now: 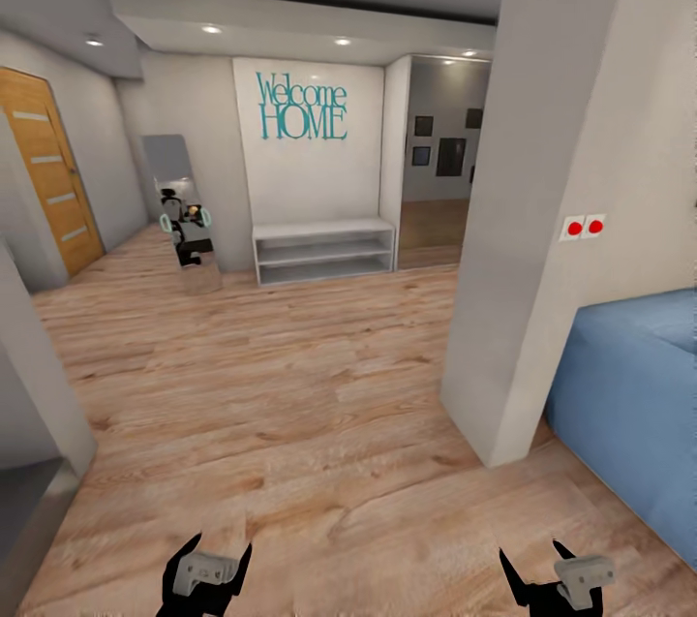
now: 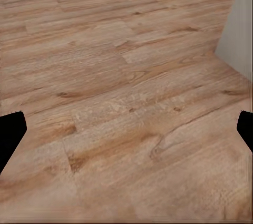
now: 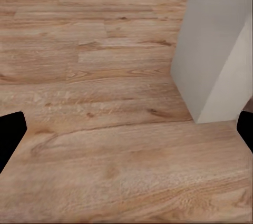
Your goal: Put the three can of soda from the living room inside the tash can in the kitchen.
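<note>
The cans of soda and the tash can are out of view. I face a hallway with a pale wood floor (image 1: 290, 404). My left gripper (image 1: 215, 557) hangs low over the floor at the bottom left of the head view, open and empty. My right gripper (image 1: 534, 563) hangs at the bottom right, also open and empty. In the left wrist view the left gripper (image 2: 126, 134) has its black fingertips (image 2: 11, 132) wide apart over bare boards. The right gripper (image 3: 126, 134) is spread the same way near a white pillar base (image 3: 211, 60).
A white pillar (image 1: 552, 210) with red switches (image 1: 583, 228) stands ahead on the right, with a blue sofa (image 1: 629, 404) behind it. A white shelf bench (image 1: 324, 251) lines the far wall, beside a mirror (image 1: 179, 200). A wooden door (image 1: 48, 171) is at the left, and a grey wall corner (image 1: 39, 385) is close by.
</note>
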Robot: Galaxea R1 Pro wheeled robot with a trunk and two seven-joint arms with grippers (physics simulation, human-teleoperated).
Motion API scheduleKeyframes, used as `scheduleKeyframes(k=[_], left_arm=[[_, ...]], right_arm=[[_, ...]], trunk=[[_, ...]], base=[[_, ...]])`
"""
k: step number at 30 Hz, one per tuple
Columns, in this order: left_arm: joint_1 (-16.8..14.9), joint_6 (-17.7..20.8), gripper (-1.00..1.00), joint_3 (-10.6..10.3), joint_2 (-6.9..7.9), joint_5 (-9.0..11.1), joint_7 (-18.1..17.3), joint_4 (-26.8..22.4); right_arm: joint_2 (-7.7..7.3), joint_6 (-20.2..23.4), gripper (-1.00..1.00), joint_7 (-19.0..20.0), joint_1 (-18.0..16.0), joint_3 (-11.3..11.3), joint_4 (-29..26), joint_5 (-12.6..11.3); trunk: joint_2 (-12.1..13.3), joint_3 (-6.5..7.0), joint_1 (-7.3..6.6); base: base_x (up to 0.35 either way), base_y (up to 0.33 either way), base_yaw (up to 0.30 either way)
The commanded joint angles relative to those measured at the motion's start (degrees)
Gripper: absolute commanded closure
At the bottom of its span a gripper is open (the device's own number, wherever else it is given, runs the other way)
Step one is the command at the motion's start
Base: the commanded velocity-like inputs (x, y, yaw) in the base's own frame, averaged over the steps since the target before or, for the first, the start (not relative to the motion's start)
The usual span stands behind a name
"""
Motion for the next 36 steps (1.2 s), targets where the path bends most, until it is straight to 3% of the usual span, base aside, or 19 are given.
scheduleKeyframes(k=[1,29,36], left_arm=[[0.0,0.0,-1.0,0.0,0.0,0.0,0.0,0.0],[0.1,-0.1,-1.0,0.1,0.08,0.1,0.2,-0.1],[0.1,-0.2,-1.0,0.1,0.1,0.1,0.2,-0.1]], right_arm=[[0.01,0.0,-1.0,0.0,0.0,0.0,0.0,0.0],[0.22,0.0,-1.0,0.0,0.0,0.1,0.5,0.1],[1.71,0.0,-1.0,0.1,0.0,0.1,0.5,-0.1]], trunk=[[0.0,0.0,0.0],[0.0,0.0,0.0],[0.0,0.32,0.0]], base=[[-0.231,0.0,0.0],[-0.019,0.0,0.0],[0.0,0.0,-0.095]])
